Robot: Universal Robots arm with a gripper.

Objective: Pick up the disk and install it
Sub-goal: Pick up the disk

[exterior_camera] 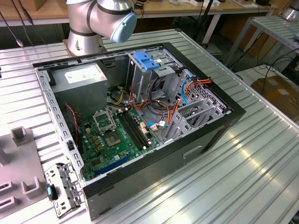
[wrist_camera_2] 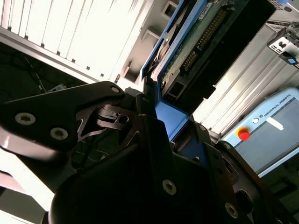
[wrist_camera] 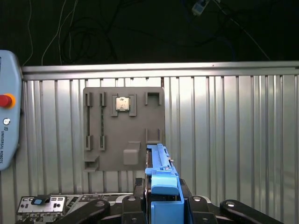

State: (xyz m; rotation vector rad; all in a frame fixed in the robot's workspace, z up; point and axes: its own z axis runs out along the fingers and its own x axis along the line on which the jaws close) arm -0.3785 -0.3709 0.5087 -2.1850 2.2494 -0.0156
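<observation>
Both wrist views show the gripper (wrist_camera: 162, 192) clamped on the disk (wrist_camera_2: 194, 44), held edge-on over the ribbed table (wrist_camera: 224, 130). The disk's far end is cut off in the second wrist view. A grey fixture plate (wrist_camera: 124, 128) appears in the first wrist view. The open computer case (exterior_camera: 224, 116) holding a motherboard (exterior_camera: 112, 140) appears in the exterior view.
</observation>
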